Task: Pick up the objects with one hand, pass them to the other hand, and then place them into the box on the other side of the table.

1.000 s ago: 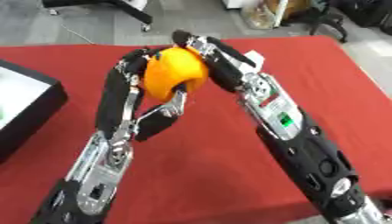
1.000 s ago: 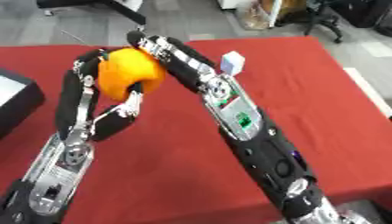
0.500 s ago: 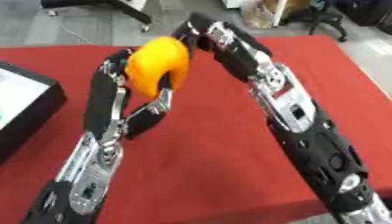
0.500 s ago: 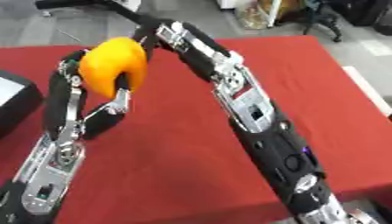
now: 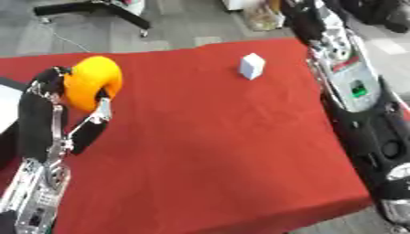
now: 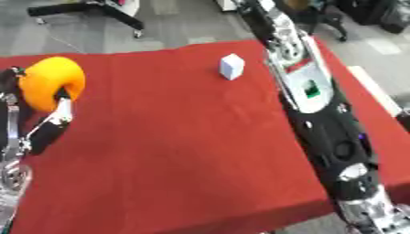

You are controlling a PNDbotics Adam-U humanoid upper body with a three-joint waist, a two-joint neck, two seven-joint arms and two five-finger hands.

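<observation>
While in hand [image 5: 56,114]: one orange ball [image 5: 92,82].

floor [image 5: 192,20]: grey | furniture: black stand legs [image 5: 104,10] | table [image 5: 216,151]: red cloth

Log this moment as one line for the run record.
left hand: holds orange ball above red table | right hand: out of view, arm raised along right edge | white cube: on table, untouched

One orange ball [image 5: 90,87], one white cube [image 5: 251,66].
</observation>
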